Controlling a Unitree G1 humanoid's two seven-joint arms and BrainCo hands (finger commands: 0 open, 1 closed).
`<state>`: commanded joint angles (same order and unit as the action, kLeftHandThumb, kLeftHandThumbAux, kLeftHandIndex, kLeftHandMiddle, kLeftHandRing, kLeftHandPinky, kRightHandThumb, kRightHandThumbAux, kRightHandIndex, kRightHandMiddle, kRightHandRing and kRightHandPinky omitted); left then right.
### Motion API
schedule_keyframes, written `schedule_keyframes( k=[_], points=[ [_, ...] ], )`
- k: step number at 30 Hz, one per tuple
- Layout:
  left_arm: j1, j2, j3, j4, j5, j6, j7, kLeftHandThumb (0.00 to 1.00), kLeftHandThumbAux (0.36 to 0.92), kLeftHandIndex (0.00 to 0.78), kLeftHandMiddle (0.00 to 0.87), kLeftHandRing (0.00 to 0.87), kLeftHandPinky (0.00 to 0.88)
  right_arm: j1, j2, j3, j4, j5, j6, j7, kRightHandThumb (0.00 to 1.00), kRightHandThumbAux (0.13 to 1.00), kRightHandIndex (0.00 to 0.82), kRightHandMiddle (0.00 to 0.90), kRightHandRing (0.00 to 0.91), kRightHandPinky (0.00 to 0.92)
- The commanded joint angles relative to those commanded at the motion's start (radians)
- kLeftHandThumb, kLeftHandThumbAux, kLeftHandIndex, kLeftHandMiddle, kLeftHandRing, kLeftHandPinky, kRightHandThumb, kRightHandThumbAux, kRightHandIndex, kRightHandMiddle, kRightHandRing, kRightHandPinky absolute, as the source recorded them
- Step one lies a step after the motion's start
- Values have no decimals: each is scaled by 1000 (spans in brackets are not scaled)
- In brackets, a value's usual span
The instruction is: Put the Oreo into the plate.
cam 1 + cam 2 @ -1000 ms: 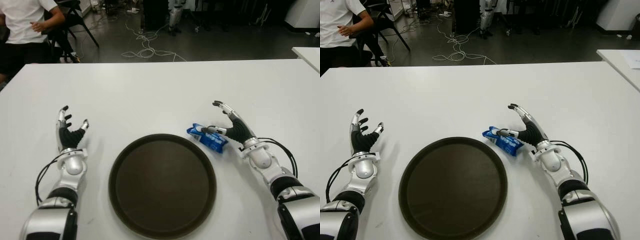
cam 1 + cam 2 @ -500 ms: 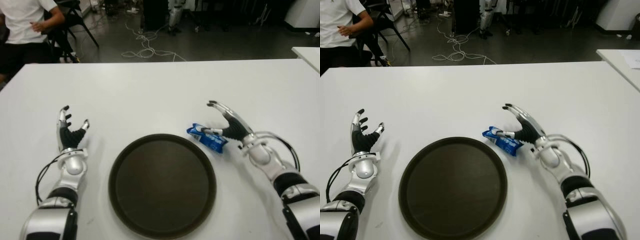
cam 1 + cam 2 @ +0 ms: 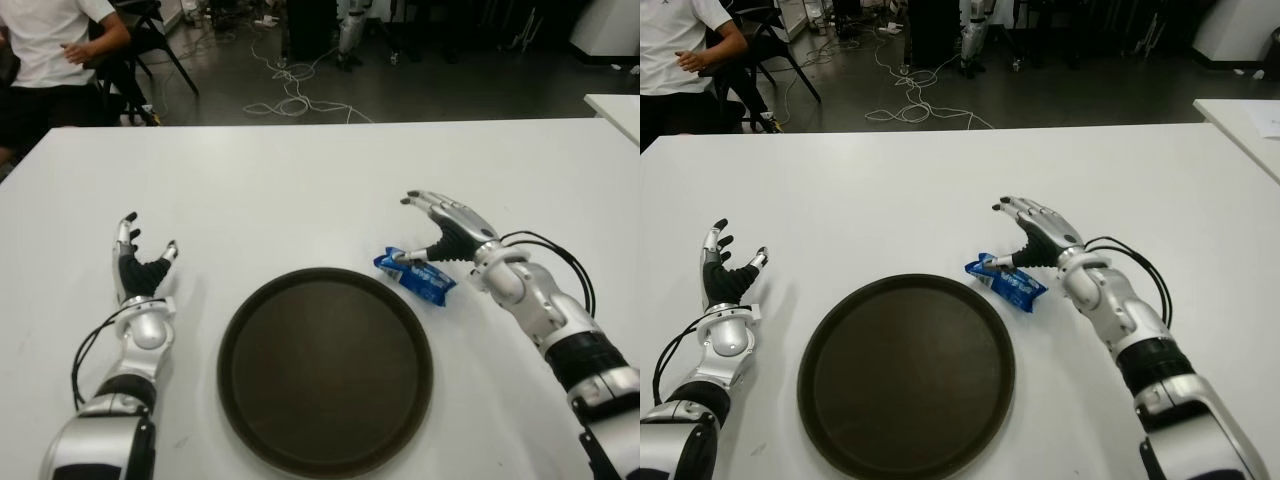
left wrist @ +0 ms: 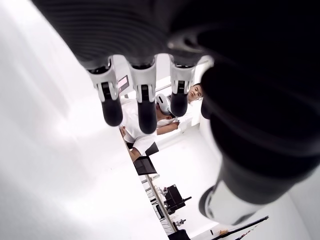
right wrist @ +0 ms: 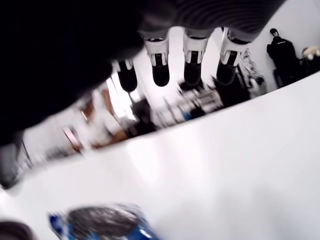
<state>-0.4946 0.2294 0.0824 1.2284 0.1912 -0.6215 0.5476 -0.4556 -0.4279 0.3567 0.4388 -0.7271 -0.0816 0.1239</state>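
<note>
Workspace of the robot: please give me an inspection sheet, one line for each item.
Surface: white table.
Job's things: blue Oreo pack on the table beside the brown plate, right of its rim; plate holds nothing.
Clutter: nothing seen.
Hands: right hand open above the pack, thumb at it; left hand open, left of the plate.
Cables: black wires at both wrists; loose cables on the floor.
Surroundings: seated person, second table.

Bright overhead light, glare on white table [image 3: 300, 180]; right wrist view blurred.
</note>
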Motion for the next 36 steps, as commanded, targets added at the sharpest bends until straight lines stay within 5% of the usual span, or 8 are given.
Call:
schedule_keyframes(
  k=[5, 12, 27, 36],
  points=[
    [1, -1, -2, -1, 1, -6, 1, 0, 797, 94, 97, 123, 156, 9, -2, 29, -132, -49, 151, 128, 43, 553, 0, 0, 7, 68],
    [2, -4, -1, -4, 0, -12, 6, 0, 816, 107, 113, 136, 164, 5, -8, 64, -216, -100, 271, 239, 63, 570, 0, 0, 5, 83],
    [0, -6, 0, -4, -4, -7, 1, 20, 805, 101, 108, 136, 172, 2, -16, 111, -266, -181, 351, 303, 54, 578, 2, 27, 50, 108],
    [1, -8, 6, -6, -16, -12, -20, 45, 814, 96, 90, 107, 131, 22, -31, 126, -332, -224, 401, 357, 29, 577, 26, 43, 106, 220]
  ],
)
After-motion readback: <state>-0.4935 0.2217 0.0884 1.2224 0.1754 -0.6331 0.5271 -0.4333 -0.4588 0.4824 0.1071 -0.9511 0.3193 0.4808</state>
